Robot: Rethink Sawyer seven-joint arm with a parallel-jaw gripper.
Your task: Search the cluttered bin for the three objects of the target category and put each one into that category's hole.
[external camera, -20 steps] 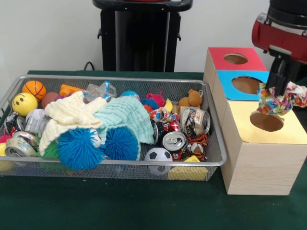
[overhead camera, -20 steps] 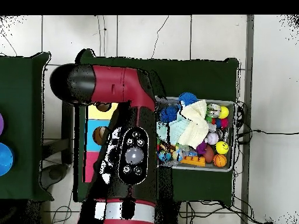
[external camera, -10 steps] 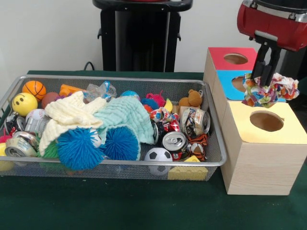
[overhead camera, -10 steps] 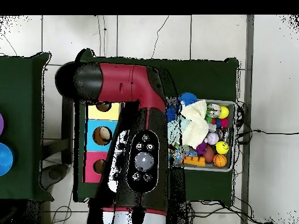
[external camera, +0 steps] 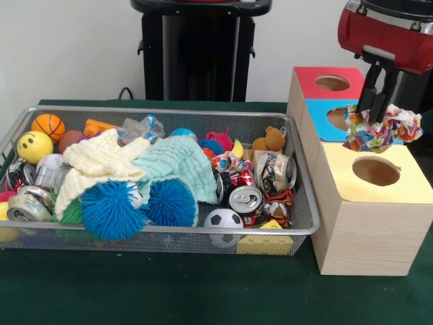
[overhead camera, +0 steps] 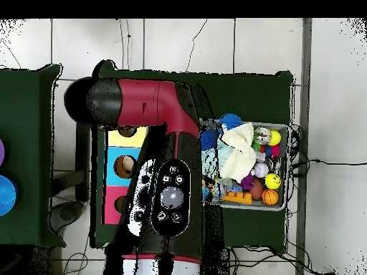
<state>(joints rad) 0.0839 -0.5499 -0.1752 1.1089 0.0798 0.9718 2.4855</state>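
Above the wooden box (external camera: 365, 203) you see three holes, one each in its red, blue and yellow (external camera: 376, 171) tops. Your gripper (external camera: 376, 114) hangs over the seam between blue and yellow, its black fingers pinched shut on one crumpled multicoloured cloth (external camera: 379, 128), held clear of the box. To the side, the wire bin (external camera: 169, 233) holds two spiky blue balls (external camera: 111, 210), two knitted cloths, one cream (external camera: 98, 162) and one mint (external camera: 176, 166), a basketball (external camera: 49, 126), a smiley ball (external camera: 34, 145), a soccer ball (external camera: 223, 220), a teddy (external camera: 270, 141) and several cans (external camera: 245, 200).
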